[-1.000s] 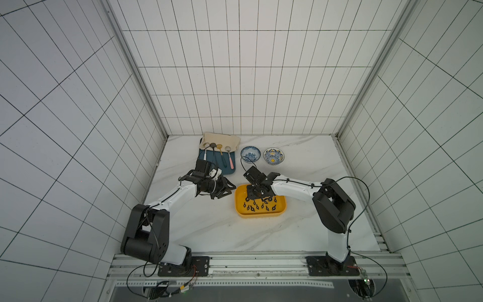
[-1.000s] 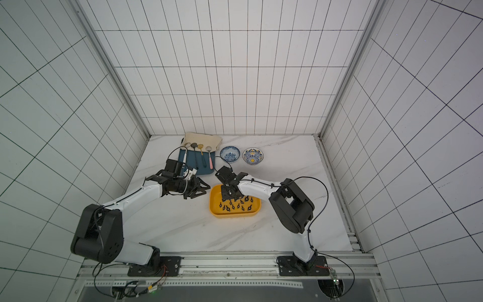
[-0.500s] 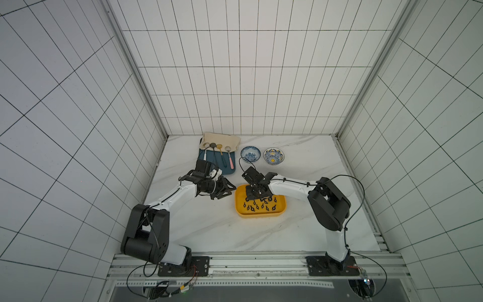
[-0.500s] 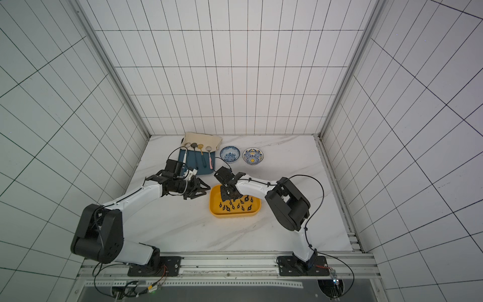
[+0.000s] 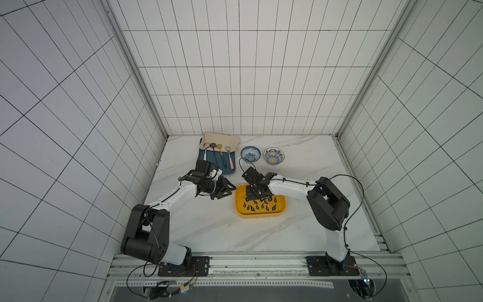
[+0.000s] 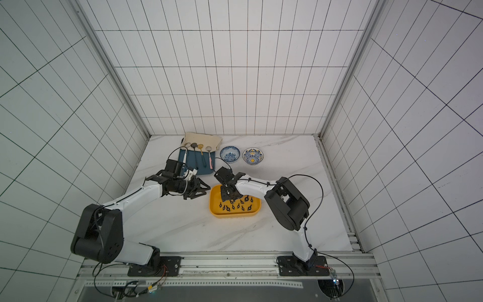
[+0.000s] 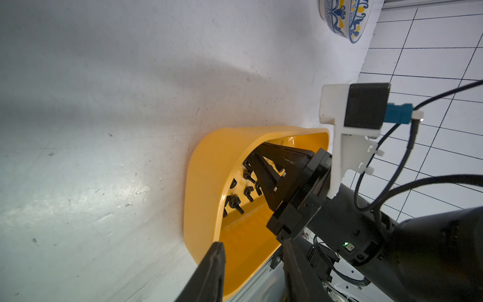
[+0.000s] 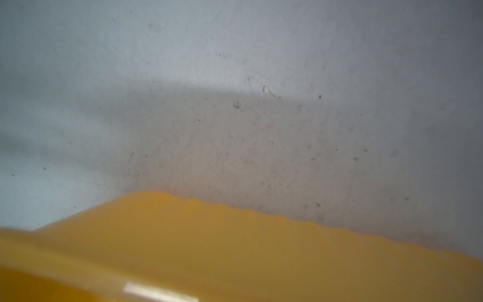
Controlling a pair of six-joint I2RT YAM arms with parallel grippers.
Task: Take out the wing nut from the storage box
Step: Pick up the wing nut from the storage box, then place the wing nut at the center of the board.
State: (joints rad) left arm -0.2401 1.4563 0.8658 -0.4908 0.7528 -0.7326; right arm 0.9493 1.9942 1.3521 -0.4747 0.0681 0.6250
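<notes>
On counter [image 5: 209, 230]: storage box [image 5: 261, 216] holds scattered black wing nuts [image 5: 257, 207]. Inside it, right claw [image 5: 256, 196] closed; any grip not discernible. Just beside box, left claw [image 5: 226, 190] open, empty.

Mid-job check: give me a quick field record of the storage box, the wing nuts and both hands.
storage box: yellow tray, lying flat, open top
wing nuts: many small black ones, loose on the box floor
right hand: lowered inside the box, shut; whether it pinches a nut is hidden
left hand: open, empty, just outside the box wall
nut out of the box: none seen outside it
</notes>
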